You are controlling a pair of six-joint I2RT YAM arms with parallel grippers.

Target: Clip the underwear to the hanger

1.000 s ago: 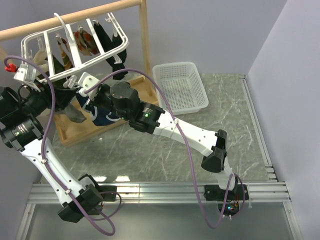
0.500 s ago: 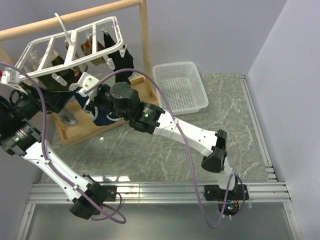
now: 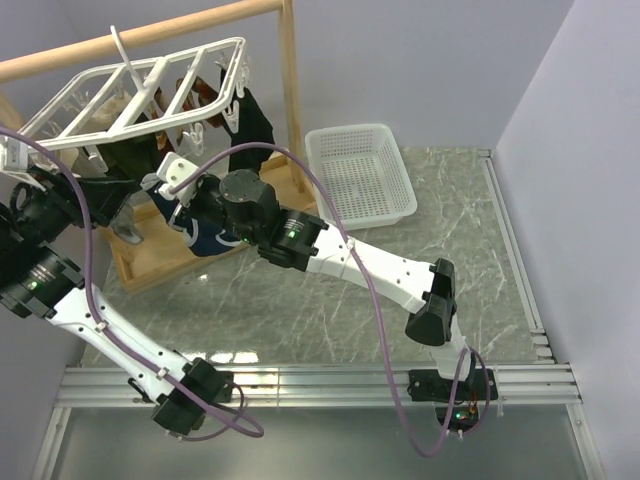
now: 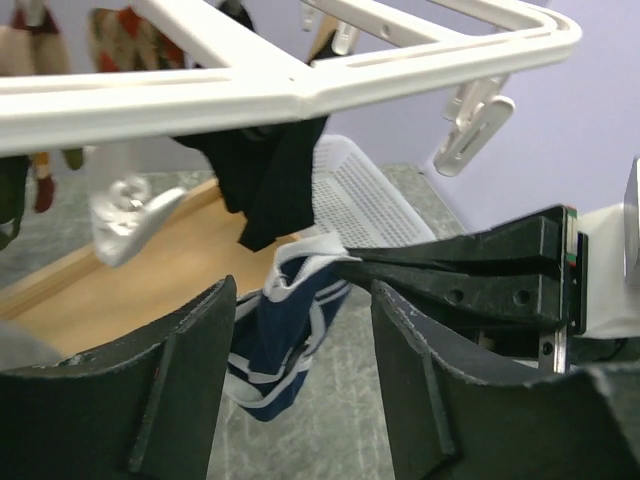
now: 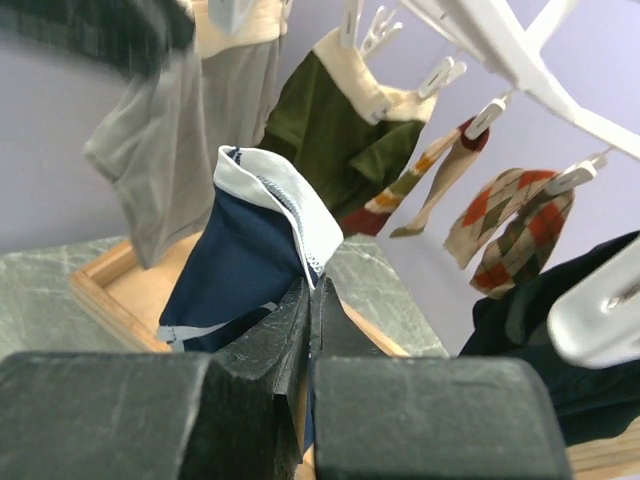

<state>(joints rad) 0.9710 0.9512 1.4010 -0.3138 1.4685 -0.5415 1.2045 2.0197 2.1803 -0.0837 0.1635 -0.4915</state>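
Note:
The navy underwear with white trim hangs below the white grid hanger, which is hooked on the wooden rail. My right gripper is shut on the white waistband of the underwear and holds it up under the hanger. In the left wrist view the underwear hangs beyond my left gripper, which is open with nothing between its fingers. The right gripper's black fingers reach in from the right. An empty white clip dangles from the hanger. Seen from above, my left gripper faces the right gripper.
A white mesh basket stands on the marble table at the back. The wooden stand's post and its base tray lie under the hanger. Black garments, argyle socks, an olive piece and grey cloth hang clipped.
The hanger has swung and tilted flatter, its left end moving left. My left arm has drawn back to the left. The right gripper has kept its place with the underwear.

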